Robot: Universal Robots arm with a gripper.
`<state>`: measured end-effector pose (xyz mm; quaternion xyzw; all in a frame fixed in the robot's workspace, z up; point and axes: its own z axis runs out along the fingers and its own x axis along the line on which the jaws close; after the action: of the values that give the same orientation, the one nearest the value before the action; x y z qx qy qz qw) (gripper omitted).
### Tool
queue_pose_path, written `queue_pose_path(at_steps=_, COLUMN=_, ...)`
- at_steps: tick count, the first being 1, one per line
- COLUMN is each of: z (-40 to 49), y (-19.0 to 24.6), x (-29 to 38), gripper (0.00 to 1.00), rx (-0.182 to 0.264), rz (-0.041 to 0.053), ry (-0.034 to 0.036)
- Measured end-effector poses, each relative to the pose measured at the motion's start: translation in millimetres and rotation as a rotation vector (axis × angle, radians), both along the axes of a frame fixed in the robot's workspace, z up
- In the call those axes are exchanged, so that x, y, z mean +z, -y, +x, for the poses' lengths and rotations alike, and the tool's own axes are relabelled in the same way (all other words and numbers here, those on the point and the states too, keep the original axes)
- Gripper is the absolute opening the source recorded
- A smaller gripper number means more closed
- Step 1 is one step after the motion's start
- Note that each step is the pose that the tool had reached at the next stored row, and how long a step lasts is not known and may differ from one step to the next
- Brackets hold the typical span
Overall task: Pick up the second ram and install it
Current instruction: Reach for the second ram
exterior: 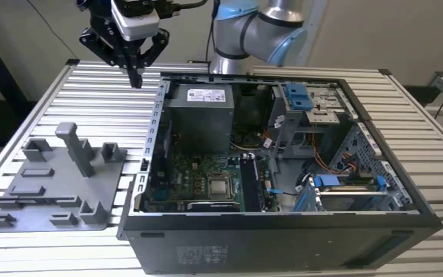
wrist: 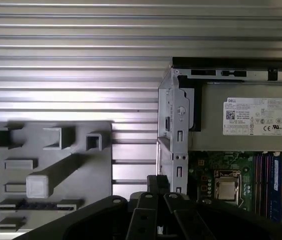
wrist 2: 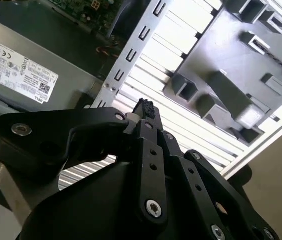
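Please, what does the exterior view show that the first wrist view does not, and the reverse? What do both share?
Exterior view: the arm with its blue-capped joints, the blue drive latches and the near wall of the case. First wrist view: a straight-down look at the gray fixture, with a dark strip, perhaps the second ram, in its long slot. Both: the end effector, the fixture, the power supply and the processor.

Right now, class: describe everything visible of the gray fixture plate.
The gray fixture plate looks like moulded plastic: a flat slab with open square pockets, low slotted blocks and a tall upright post. It lies on the ribbed metal table, apart from the computer case, at the exterior view's left of it. What looks like the second ram sits in a long slot.
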<state>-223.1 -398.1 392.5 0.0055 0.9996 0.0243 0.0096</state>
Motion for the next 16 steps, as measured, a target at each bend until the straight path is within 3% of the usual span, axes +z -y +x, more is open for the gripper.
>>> queue_pose_path(at_steps=16, z=-42.0, y=0.0, x=-0.1, gripper=0.11, rx=0.016, rz=0.0000, ry=0.0000)
